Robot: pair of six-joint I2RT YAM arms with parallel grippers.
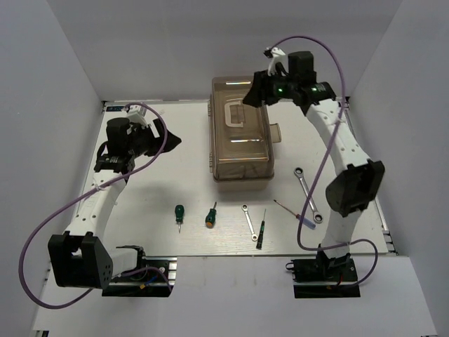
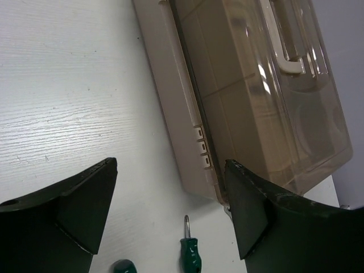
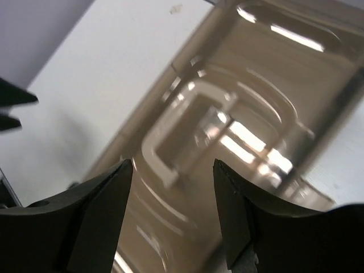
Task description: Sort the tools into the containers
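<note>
Your left arm (image 1: 98, 203) and right arm (image 1: 338, 140) are both white tubes with chunky black joints. You've got a purple cable (image 1: 311, 39) looping off each one and green lights (image 1: 280, 89) glowing on the right wrist. The fingers (image 2: 79, 210) are plain matte-black wedges.

The lid (image 1: 242, 133) is showing translucent brown over a beige base (image 2: 170, 102) and a beige handle (image 2: 278, 40). The desk (image 1: 175, 168) is looking white with faint grain. Two screwdrivers (image 1: 179, 212) (image 1: 210, 216) are showing green grips, two wrenches (image 1: 249, 222) (image 1: 307, 194) are gleaming silver, and the cables (image 1: 56, 210) are running purple.
</note>
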